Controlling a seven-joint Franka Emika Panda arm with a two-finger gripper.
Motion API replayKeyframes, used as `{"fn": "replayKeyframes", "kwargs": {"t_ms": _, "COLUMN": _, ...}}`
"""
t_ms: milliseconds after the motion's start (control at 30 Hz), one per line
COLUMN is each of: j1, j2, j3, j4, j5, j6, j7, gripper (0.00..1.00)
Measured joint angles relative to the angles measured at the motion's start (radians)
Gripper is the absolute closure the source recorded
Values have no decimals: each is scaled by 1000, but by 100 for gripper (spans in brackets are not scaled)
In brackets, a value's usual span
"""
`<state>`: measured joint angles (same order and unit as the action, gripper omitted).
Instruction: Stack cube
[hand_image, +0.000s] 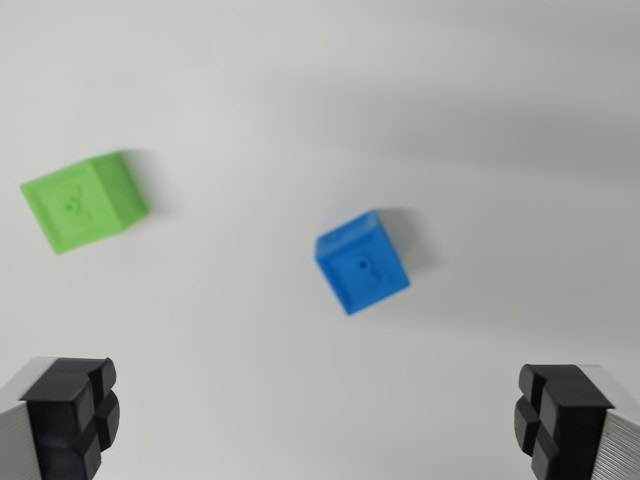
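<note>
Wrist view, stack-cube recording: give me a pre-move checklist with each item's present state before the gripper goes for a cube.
1. Gripper open, nothing between its fingers: ok.
2. Blue cube fully in view, unobstructed: ok.
3. Green cube in view, apart from the blue cube: ok.
4. Blue cube centred between the fingers: roughly, slightly toward the wrist view's right: ok.
5. Cube faces squared to the fingers: not ok, both cubes sit rotated.
6. Height above the table: cannot tell.

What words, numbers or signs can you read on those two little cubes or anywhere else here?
None can be read.
green cube: a faint raised mark on its top, too blurred to read.
blue cube: a faint mark on its top, also too blurred.
gripper fingers and the white table: no text.
</note>
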<state>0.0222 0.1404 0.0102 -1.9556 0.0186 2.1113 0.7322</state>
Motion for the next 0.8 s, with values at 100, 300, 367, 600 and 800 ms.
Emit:
{"fn": "replayKeyframes", "kwargs": {"t_ms": 100, "j1": 0, "j2": 1, "j3": -1, "j4": -12, "j5": 0, "j6": 12, "j7": -15, "gripper": 0}}
{"fn": "replayKeyframes", "kwargs": {"t_ms": 300, "j1": -1, "j2": 5, "j3": -2, "j4": -40, "j5": 0, "j6": 42, "j7": -56, "gripper": 0}}
{"fn": "replayKeyframes", "kwargs": {"t_ms": 367, "j1": -1, "j2": 7, "j3": -3, "j4": -51, "j5": 0, "j6": 55, "j7": -73, "gripper": 0}}
{"fn": "replayKeyframes", "kwargs": {"t_ms": 600, "j1": -4, "j2": 15, "j3": -4, "j4": -91, "j5": 0, "j6": 100, "j7": -133, "gripper": 0}}
{"fn": "replayKeyframes", "kwargs": {"t_ms": 800, "j1": -8, "j2": 25, "j3": -4, "j4": -126, "j5": 0, "j6": 144, "j7": -192, "gripper": 0}}
